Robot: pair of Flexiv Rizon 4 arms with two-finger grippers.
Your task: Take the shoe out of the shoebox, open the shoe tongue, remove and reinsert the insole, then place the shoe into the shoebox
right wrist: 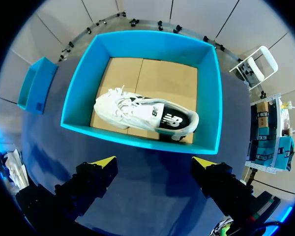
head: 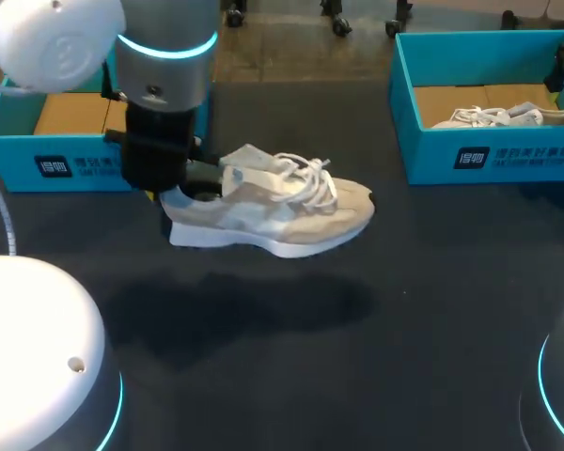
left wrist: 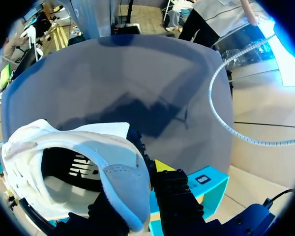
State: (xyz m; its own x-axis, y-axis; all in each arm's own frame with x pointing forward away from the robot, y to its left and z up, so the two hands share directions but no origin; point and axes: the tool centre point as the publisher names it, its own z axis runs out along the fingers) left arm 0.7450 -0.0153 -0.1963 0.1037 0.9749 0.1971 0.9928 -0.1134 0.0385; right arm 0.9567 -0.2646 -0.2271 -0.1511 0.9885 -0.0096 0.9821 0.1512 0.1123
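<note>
At the far left an open teal cardboard shoebox (head: 38,141) sits on the dark table (head: 404,329), its brown floor showing. Just to its right, my left gripper (left wrist: 137,189) is clamped on the heel of the beige and white lace-up sneaker (head: 282,202). One finger is inside the collar and the other is outside it, with the padded heel wall pinched between them. The sneaker hangs level above the table with its shadow on the surface beneath it, outside either box, toe pointing right, laces loose over the tongue.

Farther right stands a second teal cardboard shoebox (head: 409,113), holding a white sneaker with a black lining (right wrist: 142,115) that stands upright on the cardboard floor. My right gripper (right wrist: 152,169) hangs over this box's near wall, its yellow-tipped fingers (right wrist: 102,163) spread wide and gripping nothing.
</note>
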